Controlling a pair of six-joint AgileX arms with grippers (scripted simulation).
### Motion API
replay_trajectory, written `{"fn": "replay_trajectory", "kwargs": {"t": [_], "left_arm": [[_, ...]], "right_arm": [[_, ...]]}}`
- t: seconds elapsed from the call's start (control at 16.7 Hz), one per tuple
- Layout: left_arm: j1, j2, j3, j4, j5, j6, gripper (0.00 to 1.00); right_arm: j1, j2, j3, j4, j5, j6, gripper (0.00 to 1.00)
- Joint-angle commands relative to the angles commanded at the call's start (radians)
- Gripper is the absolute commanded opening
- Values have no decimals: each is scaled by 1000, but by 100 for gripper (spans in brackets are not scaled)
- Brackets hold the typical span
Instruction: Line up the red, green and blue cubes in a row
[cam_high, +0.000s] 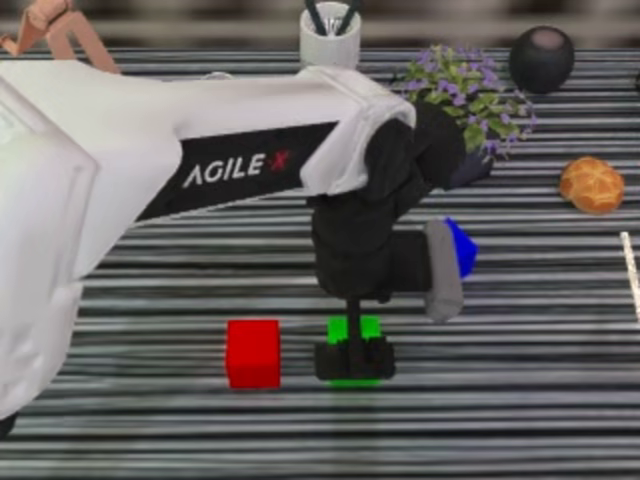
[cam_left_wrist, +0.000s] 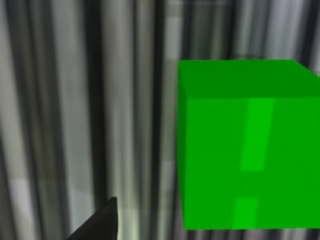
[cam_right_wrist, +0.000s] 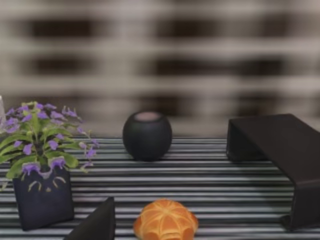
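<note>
The green cube (cam_high: 355, 328) (cam_left_wrist: 250, 150) rests on the striped table, right of the red cube (cam_high: 253, 352) with a gap between them. My left gripper (cam_high: 355, 362) hangs low over the green cube's near half, open. In the left wrist view one dark finger (cam_left_wrist: 102, 222) stands clear of the cube's side, and the other finger is out of frame. The blue cube (cam_high: 461, 246) sits farther back and to the right, mostly hidden behind my left wrist. My right arm is outside the top view; its wrist view shows one finger (cam_right_wrist: 100, 222) above the table.
Along the back stand a white pen cup (cam_high: 330, 40), a purple-flowered plant (cam_high: 465, 95) (cam_right_wrist: 42, 165) and a black ball (cam_high: 541, 58) (cam_right_wrist: 147, 135). A bread roll (cam_high: 591, 184) (cam_right_wrist: 165, 220) lies at the right. A black stand (cam_right_wrist: 280, 150) shows in the right wrist view.
</note>
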Motion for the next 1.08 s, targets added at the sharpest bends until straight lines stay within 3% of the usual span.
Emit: {"fn": "replay_trajectory", "kwargs": {"t": [0.18, 0.6, 0.84, 1.08], "left_arm": [[10, -33, 53, -79, -1, -4, 100], [22, -58, 30, -66, -2, -15, 100], [107, -220, -117, 27, -11, -75, 100], [241, -528, -371, 185, -18, -178, 100]], "right_arm": [[0, 0, 0, 0, 0, 0, 100], [9, 30, 30, -20, -1, -2, 100], [56, 218, 213, -135, -3, -11, 100], [126, 566, 517, -324, 0, -25, 100]]}}
